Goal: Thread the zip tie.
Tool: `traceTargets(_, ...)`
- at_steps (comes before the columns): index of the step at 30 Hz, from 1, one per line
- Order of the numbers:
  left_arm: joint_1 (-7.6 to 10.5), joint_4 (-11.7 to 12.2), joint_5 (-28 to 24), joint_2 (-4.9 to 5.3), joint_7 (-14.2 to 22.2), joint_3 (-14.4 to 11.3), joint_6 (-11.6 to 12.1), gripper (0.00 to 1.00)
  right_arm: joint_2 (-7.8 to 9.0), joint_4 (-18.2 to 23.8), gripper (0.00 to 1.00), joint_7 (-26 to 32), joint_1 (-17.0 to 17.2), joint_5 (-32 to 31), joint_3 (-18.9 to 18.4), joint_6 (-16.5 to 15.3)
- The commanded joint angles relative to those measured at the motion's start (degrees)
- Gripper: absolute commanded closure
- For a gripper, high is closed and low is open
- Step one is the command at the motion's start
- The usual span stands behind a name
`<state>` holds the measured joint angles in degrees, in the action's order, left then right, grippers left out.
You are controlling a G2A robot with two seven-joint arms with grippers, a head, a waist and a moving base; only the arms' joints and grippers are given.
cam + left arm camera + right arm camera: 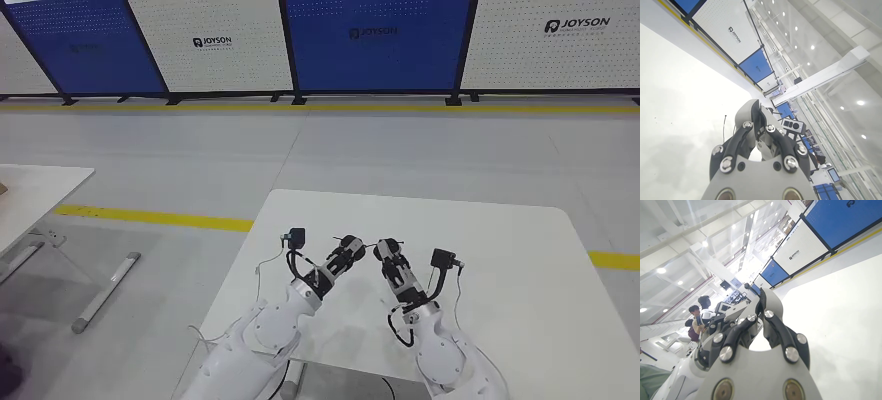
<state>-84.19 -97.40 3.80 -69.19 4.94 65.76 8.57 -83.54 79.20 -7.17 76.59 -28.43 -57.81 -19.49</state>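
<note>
Desk (pixel 510 300) room comes first. The white top has rounded corners, and the two grippers sit nose to nose over its left half, nearer the left and far edges than the near or right ones. A broad stretch of bare top runs from them to the right edge, and a narrower band lies between them and the far edge. The left gripper (pixel 349 247) and the right gripper (pixel 386 248) stand just beside each other, tips nearly meeting.

In the right wrist view the right gripper (pixel 762 295) has its jaws pinched on the zip tie (pixel 751 288). The tie is a black strip that juts past the tips and ends in a small blocky head, held above the desk. In the left wrist view the left gripper (pixel 758 107) has its jaws pressed together; whether they pinch any of the tie I cannot tell. Beside that gripper a thin dark strand (pixel 724 130) with a small knob at its end shows against the desk top, possibly another part of the tie.

Past the far edge lies grey floor (pixel 400 150) with a yellow line (pixel 150 216). Beyond that is a row of blue panels (pixel 380 45) and white panels (pixel 210 45). The white ones each carry a dark logo with a short word, the blue ones a fainter mark. A second white table (pixel 35 195) stands well apart to the left.
</note>
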Motion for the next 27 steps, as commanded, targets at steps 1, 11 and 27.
traceTargets(1, -0.13, -0.1, 0.0, 0.03, 0.2, 0.2, 0.1, 1.0, 0.01, -0.5, 1.0, 0.2, -0.2, 0.1, 0.1, 0.0)
traceTargets(11, 0.12, 0.4, 0.9, -0.05, 0.0, 0.1, -0.3, 1.0, -0.15, -1.4, 1.0, 1.0, -1.2, 0.6, 0.9, 0.0)
traceTargets(27, 0.59, 0.5, 2.2, -0.34, -1.1, -0.5, -1.3, 1.0, 0.49, -0.3, 1.0, 1.8, -1.0, 1.0, 0.7, 0.0)
